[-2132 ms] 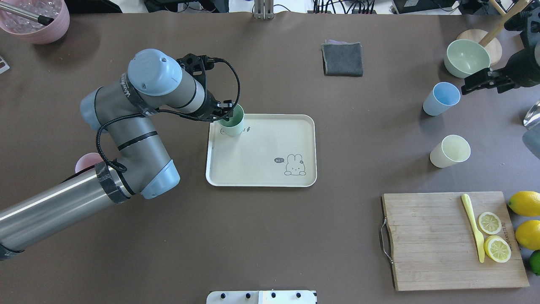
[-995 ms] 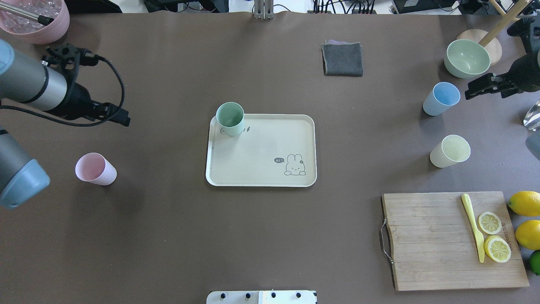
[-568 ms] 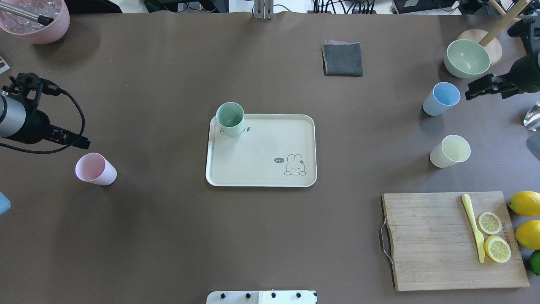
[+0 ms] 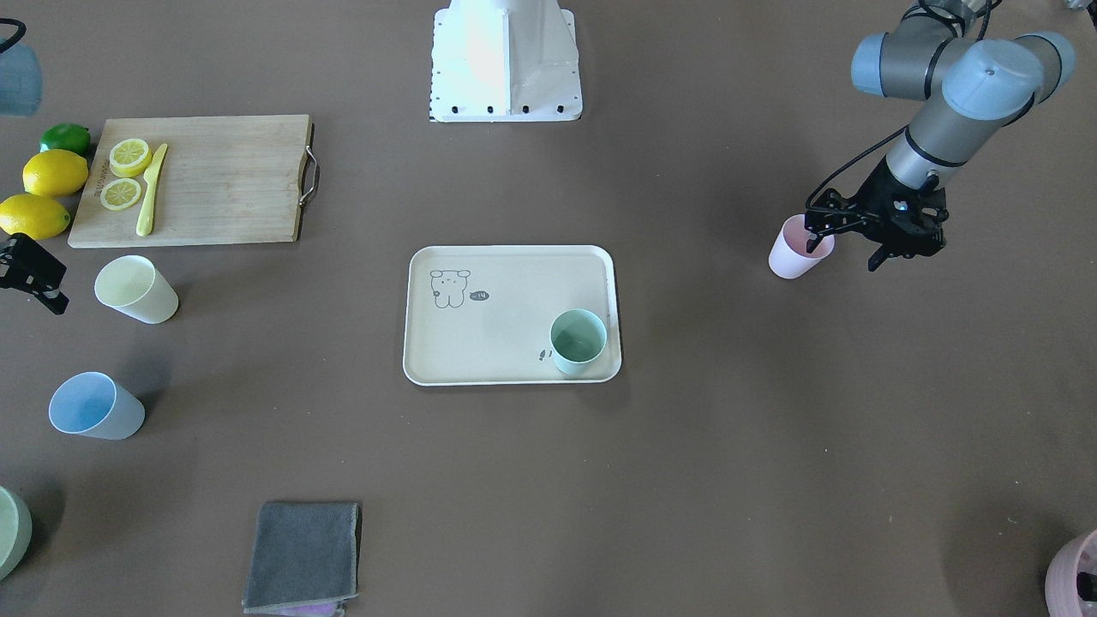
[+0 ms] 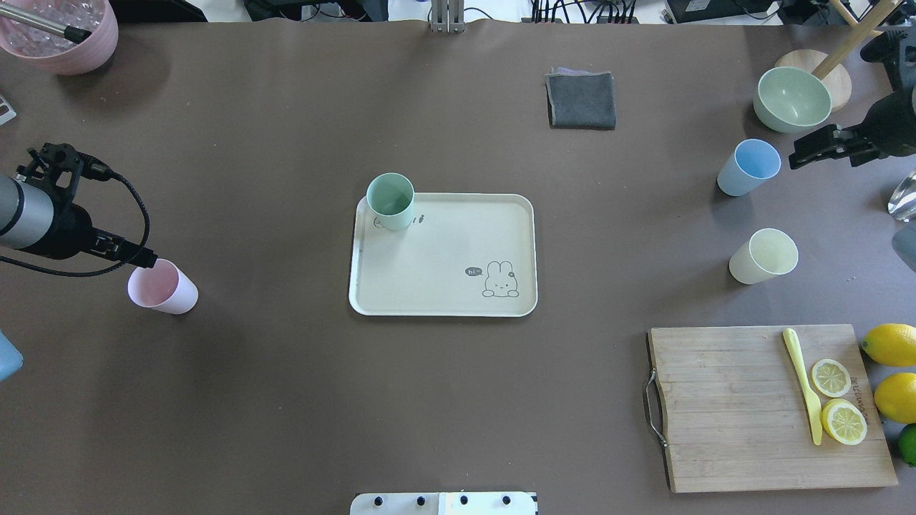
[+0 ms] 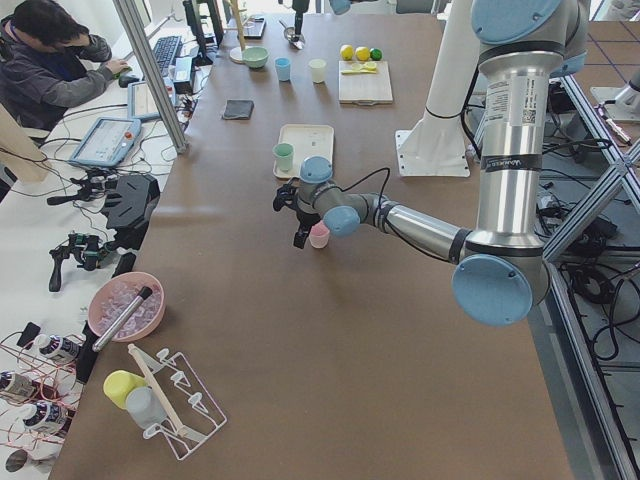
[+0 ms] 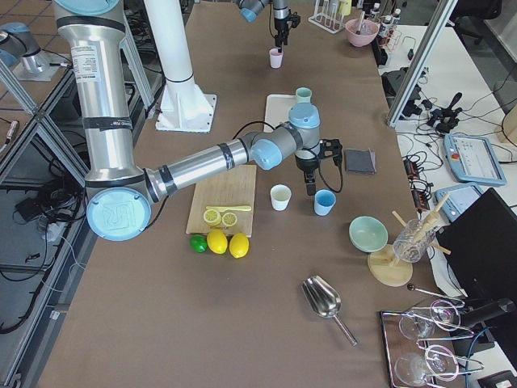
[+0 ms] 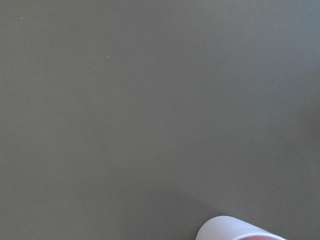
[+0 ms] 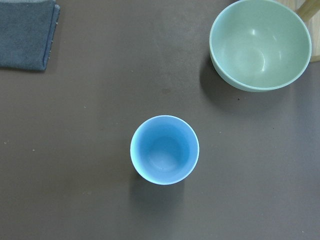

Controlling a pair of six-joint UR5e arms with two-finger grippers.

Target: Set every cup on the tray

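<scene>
The cream tray (image 5: 444,286) with a rabbit drawing lies mid-table. A green cup (image 5: 391,202) stands upright in its far left corner. A pink cup (image 5: 163,286) stands on the table to the left. My left gripper (image 4: 842,255) is open right beside it, one fingertip at its rim; only part of the cup (image 8: 240,231) shows in the left wrist view. A blue cup (image 5: 748,167) and a pale yellow cup (image 5: 764,256) stand at the right. My right gripper (image 5: 801,151) hovers open beside and above the blue cup (image 9: 164,149).
A wooden cutting board (image 5: 769,408) with a yellow knife and lemon slices lies front right, whole lemons (image 5: 891,345) beside it. A green bowl (image 5: 793,99) and a folded grey cloth (image 5: 581,100) sit at the back. A pink bowl (image 5: 61,36) is back left.
My left gripper let go of the green cup on the tray, swung away to the left and came in beside the pink cup. The right gripper barely moved.
</scene>
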